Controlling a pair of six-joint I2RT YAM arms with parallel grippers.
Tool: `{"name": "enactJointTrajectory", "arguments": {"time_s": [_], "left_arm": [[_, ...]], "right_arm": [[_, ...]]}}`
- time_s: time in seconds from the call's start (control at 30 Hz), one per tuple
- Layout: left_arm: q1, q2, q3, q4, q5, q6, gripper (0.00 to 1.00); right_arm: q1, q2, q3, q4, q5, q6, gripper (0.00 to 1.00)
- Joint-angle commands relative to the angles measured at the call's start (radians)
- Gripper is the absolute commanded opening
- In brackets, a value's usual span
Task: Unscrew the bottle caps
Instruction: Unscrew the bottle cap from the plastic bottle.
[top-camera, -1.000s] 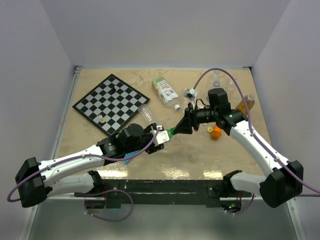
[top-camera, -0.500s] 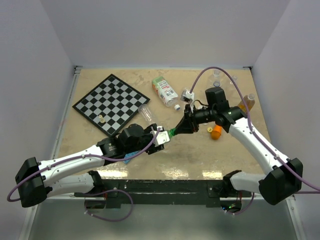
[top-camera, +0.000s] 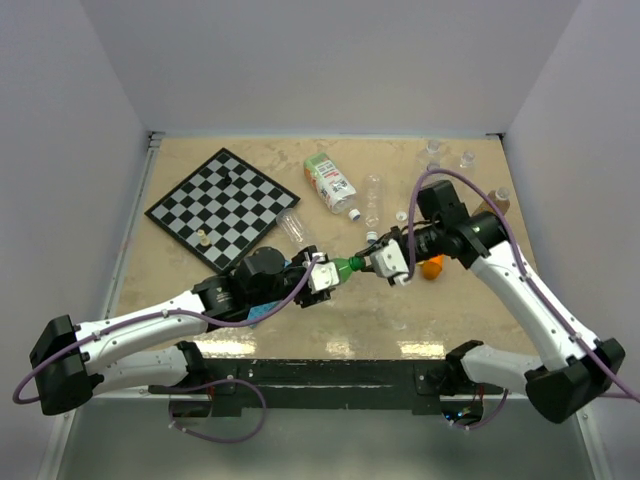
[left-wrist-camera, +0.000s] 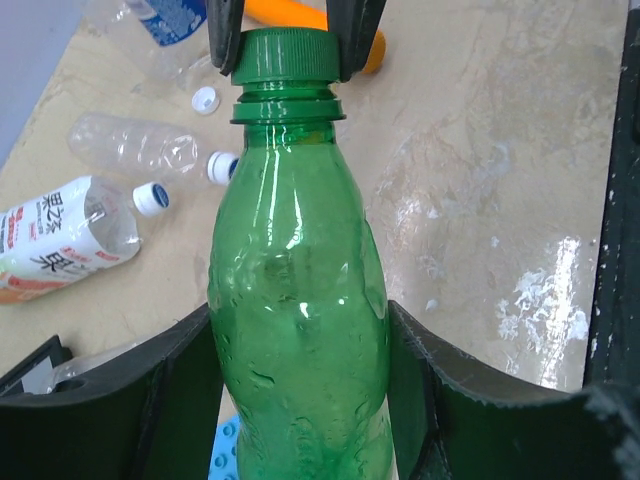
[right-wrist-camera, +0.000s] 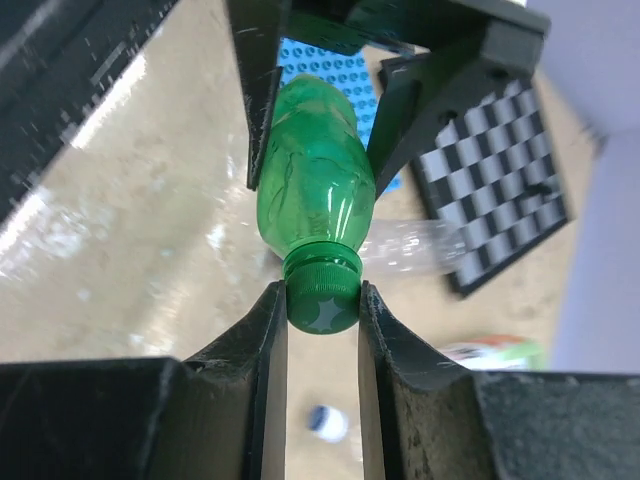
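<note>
My left gripper (top-camera: 318, 274) is shut on a green bottle (left-wrist-camera: 298, 300), held off the table with its neck pointing right. Its green cap (top-camera: 345, 266) sits on the neck (left-wrist-camera: 288, 106). My right gripper (top-camera: 368, 262) is shut on that green cap (right-wrist-camera: 321, 296), one finger on each side of it, as the left wrist view also shows (left-wrist-camera: 285, 50). The bottle body (right-wrist-camera: 312, 185) sits between the left fingers (right-wrist-camera: 262, 90). A labelled bottle with a white-and-blue cap (left-wrist-camera: 150, 198) and a clear bottle with a white cap (left-wrist-camera: 221, 167) lie on the table.
A chessboard (top-camera: 222, 207) with pale pieces lies at the back left. An orange toy (top-camera: 431, 266) sits below my right wrist. A loose white cap (left-wrist-camera: 205, 99), a blue studded plate (right-wrist-camera: 330, 70) and several small bottles at the back right (top-camera: 450, 158) are around.
My right wrist has rolled while holding the green cap, so its white camera housing now faces up. The right arm has shifted slightly right. The left arm and bottle have stayed put.
</note>
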Motion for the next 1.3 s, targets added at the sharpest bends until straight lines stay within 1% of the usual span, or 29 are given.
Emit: {"name": "enactJointTrajectory", "arguments": {"time_s": [0.0,0.13,0.53,0.63,0.73,0.77,0.83,0.97,1.1,1.27], "left_arm": [[0.005,-0.03,0.01,-0.029,-0.001,-0.009,0.06],[0.005,-0.03,0.01,-0.029,0.001,-0.006,0.06],[0.005,-0.025,0.01,-0.032,0.014,-0.008,0.07],[0.005,-0.025,0.01,-0.034,0.021,-0.008,0.06],[0.005,-0.023,0.012,-0.035,0.021,-0.006,0.06],[0.005,-0.023,0.012,-0.035,0.021,-0.006,0.07],[0.005,-0.023,0.01,-0.035,0.021,-0.006,0.06],[0.005,-0.017,0.013,-0.035,0.024,-0.008,0.06],[0.005,-0.014,0.013,-0.037,0.024,-0.008,0.06],[0.005,-0.014,0.013,-0.039,0.022,-0.008,0.07]], "right_arm": [[-0.023,-0.057,0.004,0.043,0.102,-0.352,0.0],[-0.023,-0.068,-0.016,0.052,0.054,-0.339,0.0],[-0.03,-0.115,-0.062,0.084,0.011,-0.254,0.0],[-0.041,-0.117,-0.064,0.104,-0.031,-0.192,0.01],[-0.056,-0.12,-0.075,0.116,-0.094,-0.117,0.07],[-0.064,-0.12,-0.081,0.12,-0.111,-0.091,0.11],[-0.073,-0.128,-0.098,0.139,-0.114,-0.008,0.16],[-0.082,-0.148,-0.133,0.218,-0.13,0.127,0.29],[-0.09,-0.165,-0.15,0.227,-0.144,0.162,0.44],[-0.101,-0.175,-0.119,0.219,-0.134,0.23,0.62]]}}
